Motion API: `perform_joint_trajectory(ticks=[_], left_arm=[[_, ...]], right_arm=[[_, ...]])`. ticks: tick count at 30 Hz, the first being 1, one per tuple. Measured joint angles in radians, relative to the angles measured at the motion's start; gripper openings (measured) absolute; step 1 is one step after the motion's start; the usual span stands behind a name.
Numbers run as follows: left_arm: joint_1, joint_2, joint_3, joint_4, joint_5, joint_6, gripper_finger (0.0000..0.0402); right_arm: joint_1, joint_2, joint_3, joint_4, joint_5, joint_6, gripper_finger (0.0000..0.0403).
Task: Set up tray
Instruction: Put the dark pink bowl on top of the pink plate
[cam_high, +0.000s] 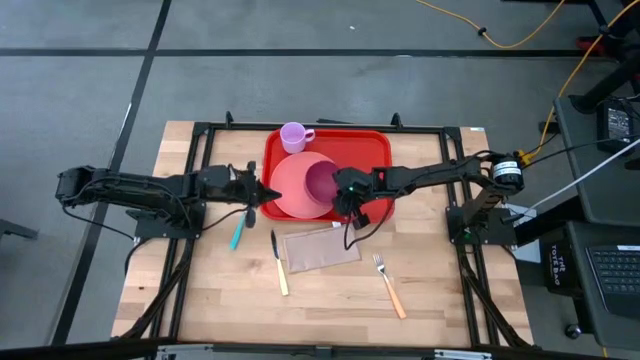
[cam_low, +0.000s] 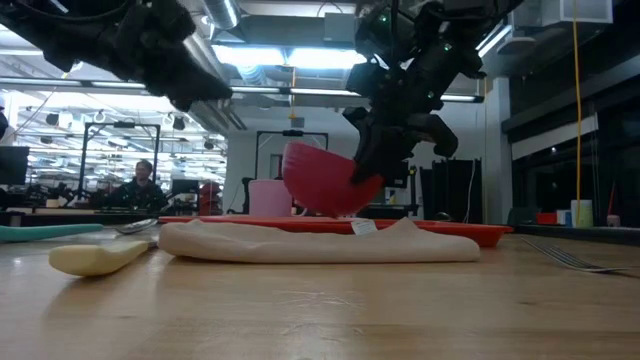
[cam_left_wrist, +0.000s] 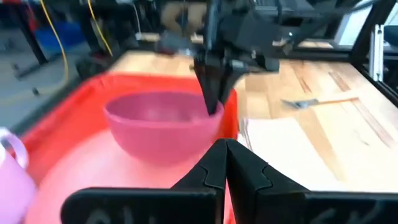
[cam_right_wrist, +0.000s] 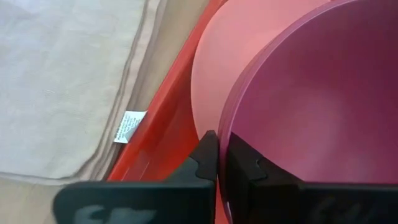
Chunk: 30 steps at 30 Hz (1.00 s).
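The red tray (cam_high: 370, 150) lies at the table's far middle. On it rest a round pink plate (cam_high: 285, 185) and, at its far left corner, a lilac mug (cam_high: 294, 135). A magenta bowl (cam_high: 322, 182) hangs tilted over the plate, and my right gripper (cam_high: 345, 190) is shut on it. My left gripper (cam_high: 268, 192) is shut with nothing between its fingers. It hovers by the tray's left edge, its tips (cam_left_wrist: 225, 155) pointing at the bowl (cam_left_wrist: 161, 124). My right gripper holds the bowl's rim (cam_right_wrist: 225, 134) on the side toward the table's right edge. One finger (cam_right_wrist: 249, 171) is inside the bowl and the other (cam_right_wrist: 207, 155) outside. The fingers slant down from the right. The bowl (cam_low: 325, 180) is tilted over the plate; I cannot tell whether its bottom touches.
Near the tray's front edge lies a folded beige napkin (cam_high: 320, 250), with a knife (cam_high: 279, 265) to its left and a fork (cam_high: 390, 286) to its right. A teal-handled utensil (cam_high: 237, 236) lies under the left arm. The near half of the wooden table is otherwise bare.
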Motion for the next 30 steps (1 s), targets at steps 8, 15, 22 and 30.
perform_joint_trajectory(ticks=[8,15,22,30], left_arm=[[0.000,0.000,0.000,-0.036,0.017,-0.050,0.0001],[0.000,0.000,0.000,-0.036,0.017,-0.050,0.0006],[0.001,0.000,0.000,-0.036,0.016,-0.050,0.0001],[0.001,0.000,0.000,-0.035,0.013,-0.050,0.0005]], right_arm=[[0.000,0.000,0.000,0.002,-0.001,0.001,0.0012],[0.000,0.017,0.000,0.013,-0.018,0.010,0.0012],[0.001,0.020,0.000,0.016,-0.018,0.018,0.0013],[0.001,0.020,0.000,0.015,-0.018,0.022,0.0022]])
